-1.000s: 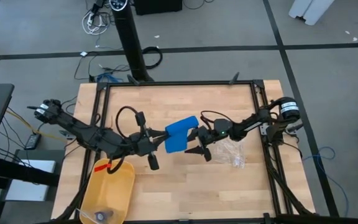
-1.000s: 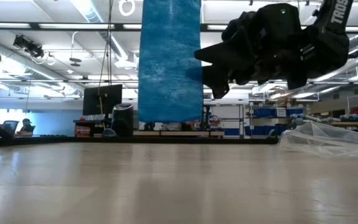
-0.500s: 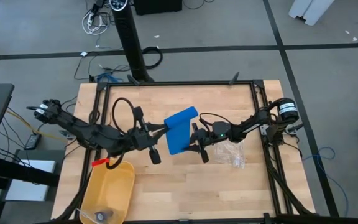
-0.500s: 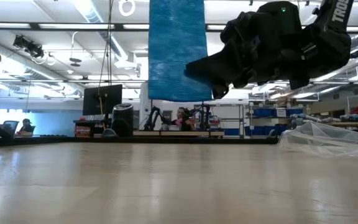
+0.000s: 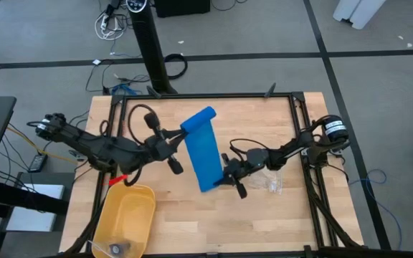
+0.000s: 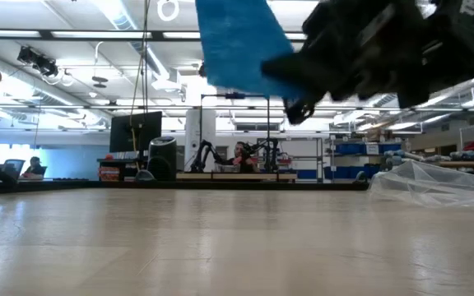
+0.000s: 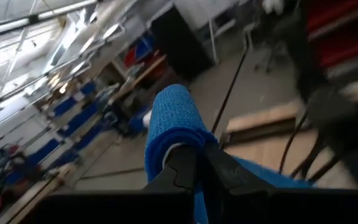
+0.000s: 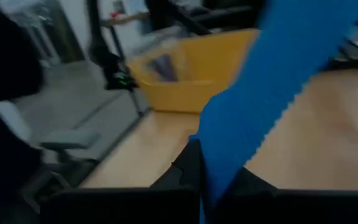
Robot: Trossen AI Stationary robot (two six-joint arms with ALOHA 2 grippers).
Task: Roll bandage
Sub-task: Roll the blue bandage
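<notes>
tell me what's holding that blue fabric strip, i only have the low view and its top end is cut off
Observer: The bright blue fabric bandage strip is stretched between both arms. The left gripper is shut on its upper end.
Operator: and the dark gripper i see?
Observer: That is the right gripper, shut on the lower end.
Operator: anything under it?
Observer: Only bare wooden table; the yellow plastic bin sits at the left front corner.

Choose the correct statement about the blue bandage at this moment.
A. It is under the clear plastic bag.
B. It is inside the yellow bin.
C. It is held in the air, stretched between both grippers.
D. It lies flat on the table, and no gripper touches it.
C: the bandage spans from the left gripper to the right gripper, and the low view shows it well above the table.
</notes>
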